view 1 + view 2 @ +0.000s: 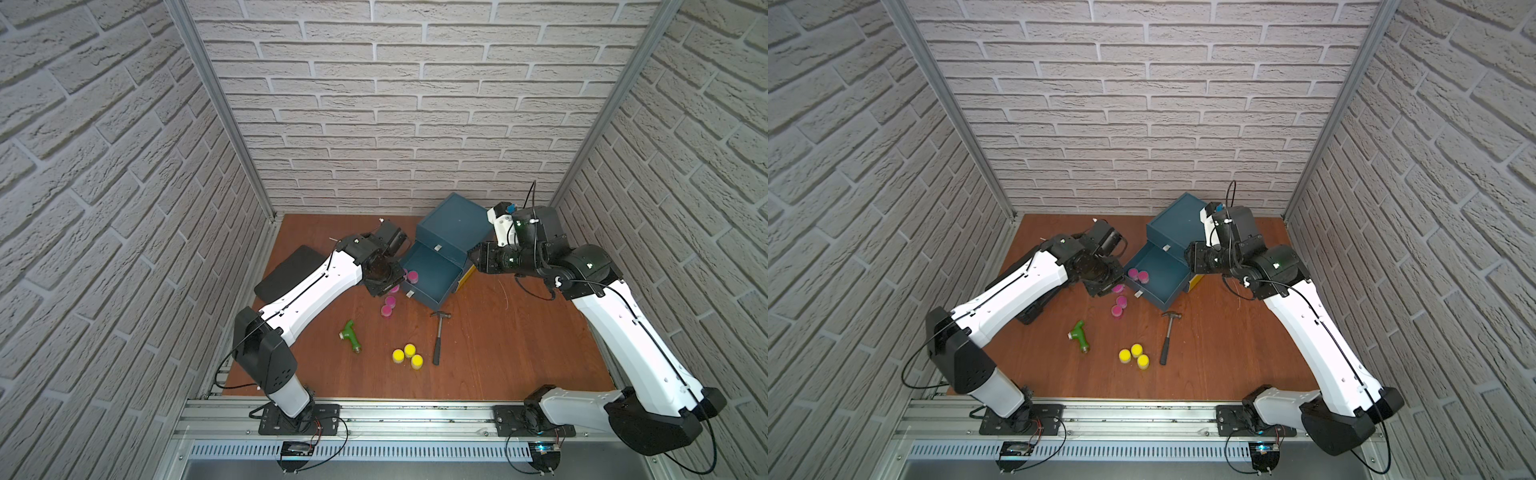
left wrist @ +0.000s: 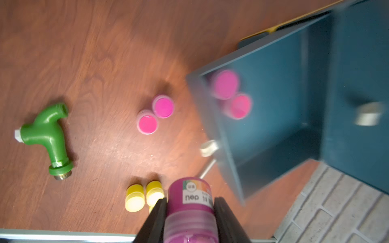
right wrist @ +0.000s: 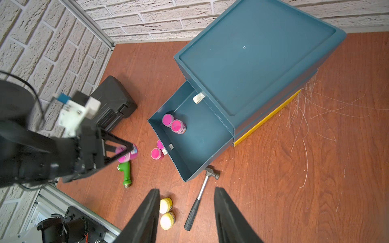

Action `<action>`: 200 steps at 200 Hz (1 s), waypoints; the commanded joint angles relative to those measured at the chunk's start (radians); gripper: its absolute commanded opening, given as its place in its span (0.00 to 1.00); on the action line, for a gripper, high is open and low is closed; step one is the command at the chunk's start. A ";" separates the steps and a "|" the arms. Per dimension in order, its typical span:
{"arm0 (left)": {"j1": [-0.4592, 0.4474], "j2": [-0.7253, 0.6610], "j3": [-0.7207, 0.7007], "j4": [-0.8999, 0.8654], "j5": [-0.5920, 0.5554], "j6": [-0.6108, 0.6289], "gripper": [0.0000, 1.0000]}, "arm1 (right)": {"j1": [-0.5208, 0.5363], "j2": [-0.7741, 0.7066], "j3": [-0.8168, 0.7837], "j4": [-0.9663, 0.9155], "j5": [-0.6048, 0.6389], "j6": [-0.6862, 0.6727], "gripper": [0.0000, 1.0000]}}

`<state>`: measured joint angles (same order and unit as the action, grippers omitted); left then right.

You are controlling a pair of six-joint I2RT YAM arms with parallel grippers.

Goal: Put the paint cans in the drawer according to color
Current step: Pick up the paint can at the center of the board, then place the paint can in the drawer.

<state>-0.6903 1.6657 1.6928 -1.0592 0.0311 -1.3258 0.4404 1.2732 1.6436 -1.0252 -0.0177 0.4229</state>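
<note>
- The left gripper is clamped on a pink can. The can lies on its side between the black fingers, above the table and just beside the left wall of the open drawer.
- A pair of pink cans stands upright inside the drawer, touching each other, in a corner near its left wall.
- Two other pink cans stand on the table just in front of the drawer, side by side.
- Three yellow cans sit in a tight cluster beside the hammer.
- The right gripper hangs above the blue cabinet, its fingers apart with nothing between them.
- A green pipe fitting lies on the table left of the cans, and a black case sits near the left wall.
</note>
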 commanded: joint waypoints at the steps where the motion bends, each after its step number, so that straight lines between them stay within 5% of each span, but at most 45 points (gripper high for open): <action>1: 0.003 0.126 0.145 -0.063 0.001 0.051 0.35 | -0.003 -0.030 0.005 0.043 0.016 0.010 0.48; 81: -0.031 0.588 0.700 -0.125 0.102 0.056 0.34 | -0.006 -0.074 0.001 0.013 0.048 -0.013 0.48; 200: -0.065 0.542 0.472 -0.126 0.131 0.020 0.32 | -0.016 -0.087 -0.023 0.022 0.049 -0.007 0.48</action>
<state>-0.7464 2.2471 2.1799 -1.1725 0.1532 -1.2995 0.4339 1.2037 1.6371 -1.0355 0.0261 0.4114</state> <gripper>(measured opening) 0.392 0.478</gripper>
